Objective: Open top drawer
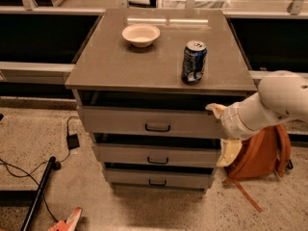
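The top drawer [120,121] is the tallest grey front of the cabinet, with a small black loop handle [158,127] at its centre. A dark gap shows above its front, under the tabletop. Two shorter grey drawers [156,155] sit below it, each with a like handle. My gripper [222,129] reaches in from the right on a white arm [281,97]. It is at the right end of the top drawer's front, well to the right of the handle. Its cream tip lies by the drawer's upper right corner.
A cream bowl [140,34] and a blue soda can [194,61] stand on the grey cabinet top [110,66]. An orange backpack [262,153] leans by the cabinet's right side. A black cable with an adapter [73,141] and a black pole [38,191] lie on the floor at left.
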